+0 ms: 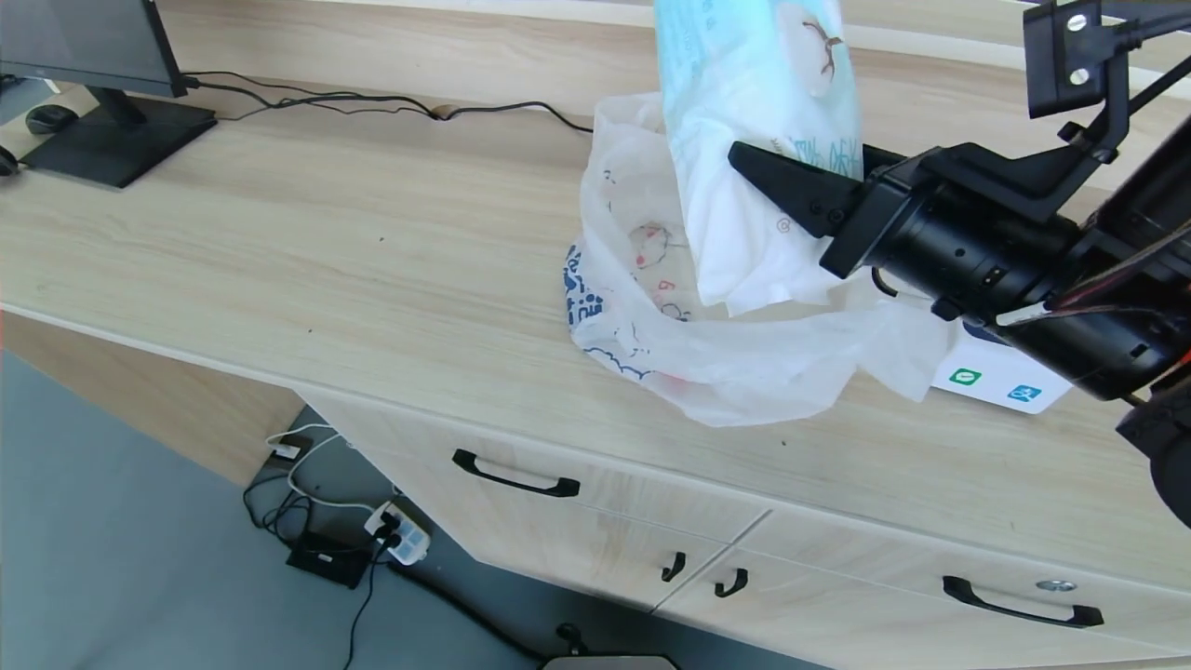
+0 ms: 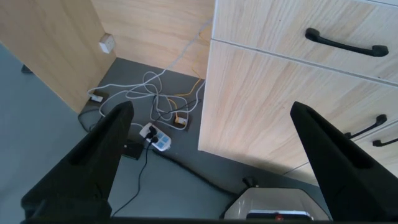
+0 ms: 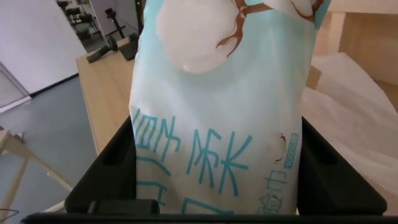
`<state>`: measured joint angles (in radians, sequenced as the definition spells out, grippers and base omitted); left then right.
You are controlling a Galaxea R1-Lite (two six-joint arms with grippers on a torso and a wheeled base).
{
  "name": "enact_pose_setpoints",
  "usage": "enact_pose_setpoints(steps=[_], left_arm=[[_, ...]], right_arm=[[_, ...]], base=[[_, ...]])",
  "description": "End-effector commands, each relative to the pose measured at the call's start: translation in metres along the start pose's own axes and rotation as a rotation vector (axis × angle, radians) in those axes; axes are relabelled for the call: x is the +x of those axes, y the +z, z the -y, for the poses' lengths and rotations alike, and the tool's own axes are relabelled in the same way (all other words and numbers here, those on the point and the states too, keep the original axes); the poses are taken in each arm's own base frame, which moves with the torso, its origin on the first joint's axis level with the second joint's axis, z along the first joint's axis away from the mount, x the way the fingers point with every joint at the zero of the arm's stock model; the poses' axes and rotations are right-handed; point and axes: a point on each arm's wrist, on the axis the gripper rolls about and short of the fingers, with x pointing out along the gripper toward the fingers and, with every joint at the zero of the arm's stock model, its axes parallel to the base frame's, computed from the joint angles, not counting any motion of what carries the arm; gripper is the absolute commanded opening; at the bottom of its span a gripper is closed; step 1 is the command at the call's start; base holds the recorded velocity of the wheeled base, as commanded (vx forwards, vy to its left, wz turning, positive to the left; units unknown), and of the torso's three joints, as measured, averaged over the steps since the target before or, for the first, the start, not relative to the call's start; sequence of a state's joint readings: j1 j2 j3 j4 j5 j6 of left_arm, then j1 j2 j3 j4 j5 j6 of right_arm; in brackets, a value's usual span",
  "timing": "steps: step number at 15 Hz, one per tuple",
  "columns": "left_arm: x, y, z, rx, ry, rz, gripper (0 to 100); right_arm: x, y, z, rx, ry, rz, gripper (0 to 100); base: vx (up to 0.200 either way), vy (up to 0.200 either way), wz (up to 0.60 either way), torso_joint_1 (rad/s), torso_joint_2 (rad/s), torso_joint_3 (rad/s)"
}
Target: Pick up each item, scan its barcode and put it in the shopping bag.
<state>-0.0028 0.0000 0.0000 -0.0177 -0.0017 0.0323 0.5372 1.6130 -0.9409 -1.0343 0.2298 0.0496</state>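
The right gripper [image 1: 756,154] is squeezed shut on a soft blue and white pack [image 1: 744,74]. One black finger lies flat on the side of the pack that I can see. In the right wrist view a finger presses on each side of it.

The pack hangs upright over the open shopping bag [image 1: 735,363]. The bag is thin and white and sits on the bench [image 1: 326,251], on its right half, close to the front edge. The bottom end of the pack dips into the mouth of the bag. I can't tell if it touches the bottom of the bag, because the crumpled plastic hides that part.

So this looks like the putting-in step. I think the scanning of this pack is done, but I can't be sure.

Next, the arm should go down a little more so the pack sits well inside the bag. Then the fingers should let go. After that the arm should lift straight up, so it does not catch the floppy edge of the bag and drag it along.

The left gripper [image 2: 211,107] holds nothing, and its fingers are wide apart. It hangs low in front of the drawers [image 2: 280,93], below the front edge of the bench.

A white scanner shows in part beside the bag on the right side.
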Motion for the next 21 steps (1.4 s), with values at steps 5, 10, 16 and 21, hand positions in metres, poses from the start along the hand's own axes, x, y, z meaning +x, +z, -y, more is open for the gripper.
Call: enact_pose_setpoints(steps=[5,10,16,21], left_arm=[[0.000,0.000,0.000,0.000,0.000,0.001,100],[0.000,0.000,0.000,0.000,0.000,0.001,100],[0.000,0.000,0.000,0.000,0.000,0.001,100],[0.000,0.000,0.000,0.000,0.000,0.001,100]], right_arm=[[0.021,-0.017,0.030,0.045,-0.080,-0.018,0],[0.029,-0.029,0.040,-0.018,-0.116,-0.059,0],[0.013,-0.026,0.044,-0.115,-0.121,-0.181,0],[-0.024,-0.023,0.029,-0.096,-0.110,-0.326,0]], base=[[0.000,0.000,0.00,0.000,0.00,0.000],[0.000,0.000,0.00,0.000,0.00,0.000],[0.000,0.000,0.00,0.000,0.00,0.000],[0.000,0.000,0.00,0.000,0.00,0.000]])
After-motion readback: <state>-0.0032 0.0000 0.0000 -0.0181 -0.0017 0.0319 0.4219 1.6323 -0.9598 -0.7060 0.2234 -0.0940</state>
